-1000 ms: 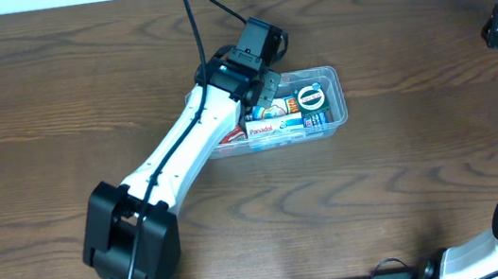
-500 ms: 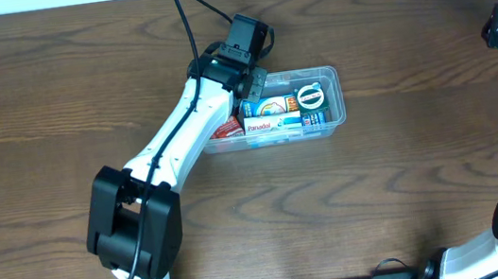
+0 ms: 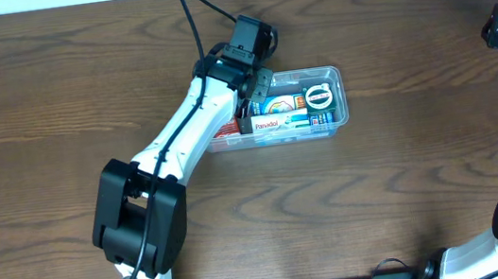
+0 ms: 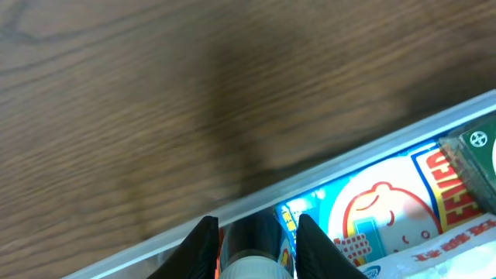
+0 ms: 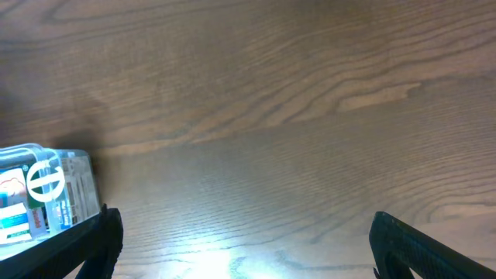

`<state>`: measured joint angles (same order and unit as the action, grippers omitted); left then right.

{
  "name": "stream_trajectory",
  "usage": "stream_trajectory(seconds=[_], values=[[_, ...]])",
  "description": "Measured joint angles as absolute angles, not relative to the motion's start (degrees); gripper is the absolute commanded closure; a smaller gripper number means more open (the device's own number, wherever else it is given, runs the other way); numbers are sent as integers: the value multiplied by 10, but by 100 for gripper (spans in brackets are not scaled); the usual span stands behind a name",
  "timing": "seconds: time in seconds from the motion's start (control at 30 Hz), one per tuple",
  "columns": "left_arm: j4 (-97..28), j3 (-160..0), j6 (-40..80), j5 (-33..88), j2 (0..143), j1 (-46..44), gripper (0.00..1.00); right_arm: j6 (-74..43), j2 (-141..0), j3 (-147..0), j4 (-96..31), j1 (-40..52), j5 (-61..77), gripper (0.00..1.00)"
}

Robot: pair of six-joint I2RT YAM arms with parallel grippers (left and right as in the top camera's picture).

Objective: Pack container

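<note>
Dark wood table (image 3: 426, 184), left arm stretched diagonally, left pincer (image 4: 256, 231) clasping dark tube (image 4: 249, 254) inside container (image 3: 342, 99)

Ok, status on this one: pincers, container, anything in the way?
Left pincer shut on dark cylinder, at container left end. Right pincer open, empty, off to the side. Container holds packets. No obstruction seen.
</note>
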<state>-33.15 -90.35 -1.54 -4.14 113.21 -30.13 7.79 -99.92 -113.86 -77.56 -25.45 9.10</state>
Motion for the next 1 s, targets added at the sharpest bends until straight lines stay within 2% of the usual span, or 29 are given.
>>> stream_trajectory(seconds=[0.2, 0.5, 0.53, 0.57, 0.6, 0.83, 1.0], values=[[-334, -903, 4, -32, 1135, -308, 93, 78, -999, -1139, -776, -254, 91, 1], [-369, -903, 121, -34, 1136, -305, 92, 78, -999, -1139, -776, -255, 91, 1], [-371, -903, 133, -34, 1136, -305, 85, 78, -999, -1139, -776, -254, 91, 1], [-372, -903, 139, -34, 1136, -305, 72, 78, -999, -1139, -776, -255, 91, 1], [-373, -903, 146, -34, 1136, -305, 64, 78, -999, -1139, -776, -255, 91, 1], [-380, -903, 169, -34, 1136, -305, 51, 78, -999, -1139, -776, -254, 91, 1], [-382, -903, 174, -34, 1136, -305, 50, 78, -999, -1139, -776, -255, 91, 1]])
